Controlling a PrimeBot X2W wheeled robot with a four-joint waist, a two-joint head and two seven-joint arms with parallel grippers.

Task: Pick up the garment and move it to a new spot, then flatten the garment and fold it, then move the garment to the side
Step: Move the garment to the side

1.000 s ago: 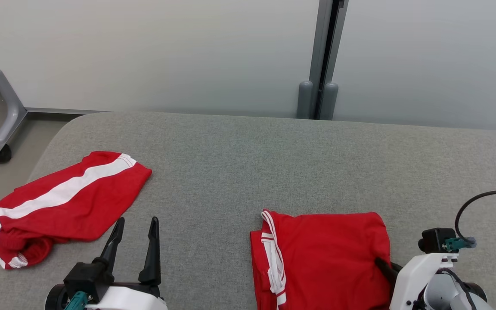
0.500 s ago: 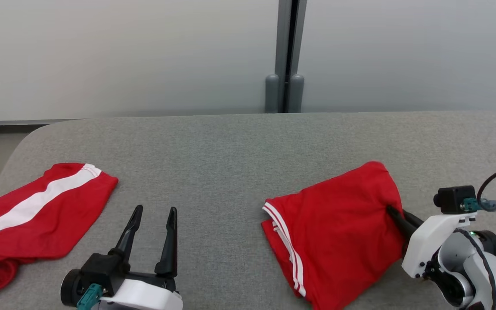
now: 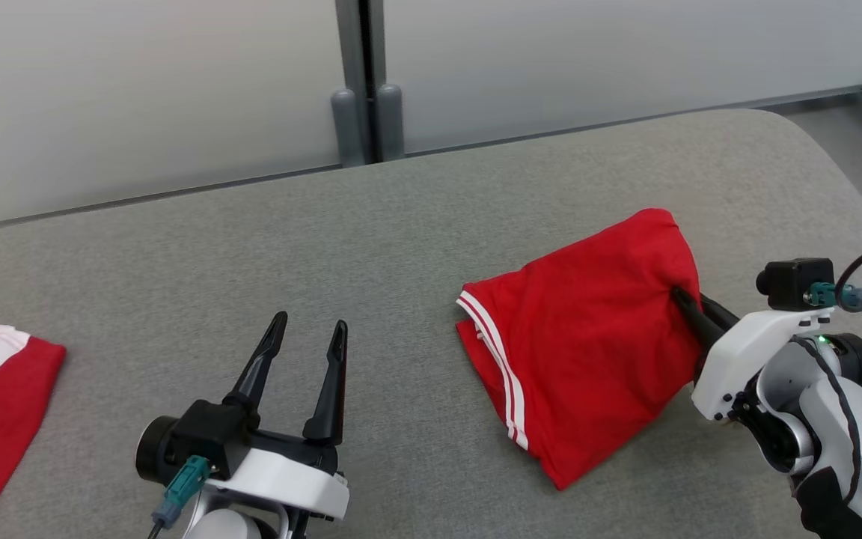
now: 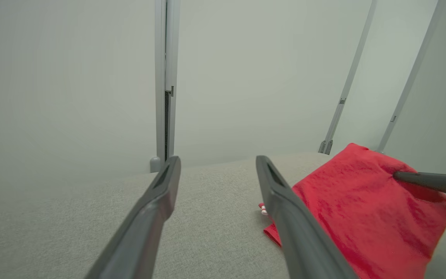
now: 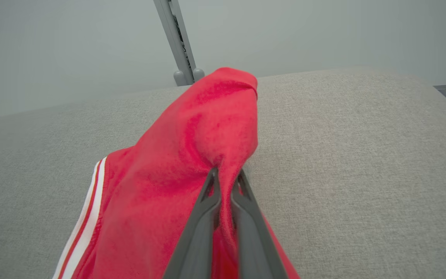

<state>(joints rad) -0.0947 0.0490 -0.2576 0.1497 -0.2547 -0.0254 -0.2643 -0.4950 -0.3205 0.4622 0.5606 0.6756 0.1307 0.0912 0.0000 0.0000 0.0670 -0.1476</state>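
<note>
Right end effector (image 3: 678, 294) pinching right edge of red garment (image 3: 588, 337), left end effector (image 3: 310, 323) wide

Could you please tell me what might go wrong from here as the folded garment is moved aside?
1. The right gripper pinches just one edge of the folded garment, so dragging may pull the layers apart and undo the fold.
2. The left gripper is open and apart from the cloth, so nothing steadies the striped side.
3. The rounded right edge of the table is close; a long pull might leave cloth hanging off.
</note>
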